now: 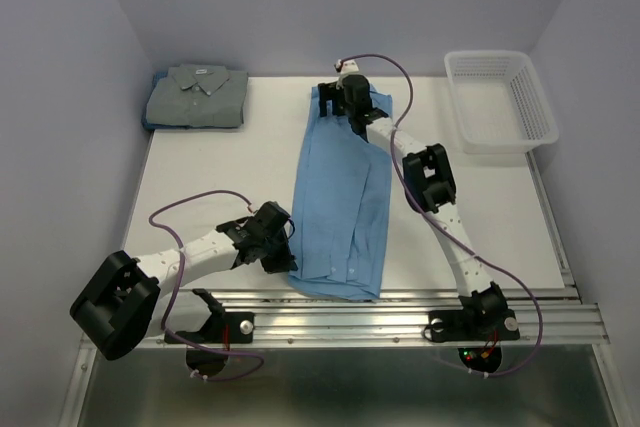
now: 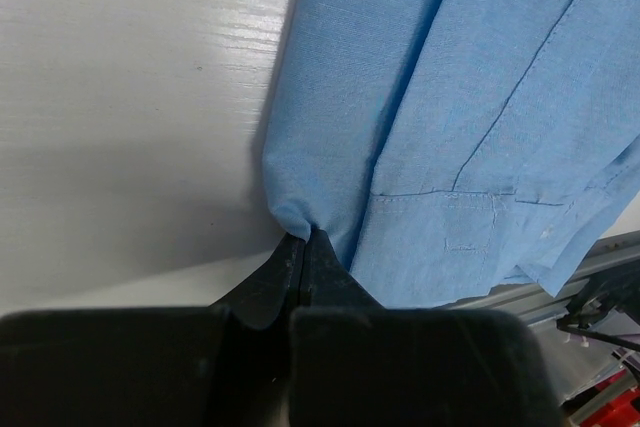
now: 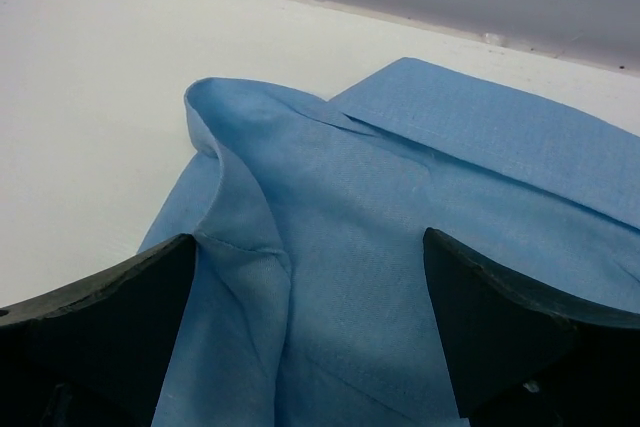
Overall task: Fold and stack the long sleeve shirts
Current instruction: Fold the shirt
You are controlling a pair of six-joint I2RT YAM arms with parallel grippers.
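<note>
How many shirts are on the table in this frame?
2. A grey-green shirt lies folded at the far left corner; a sky-blue shirt lies stretched lengthwise at centre. A blue edge under the grey-green one may be another, mostly hidden.

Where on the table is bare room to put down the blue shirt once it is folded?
Widest bare patch: the table between the folded grey-green shirt, the blue shirt and the left arm. A smaller patch lies right of the right arm, in front of the basket. The middle is crowded with blue cloth and both arms.
</note>
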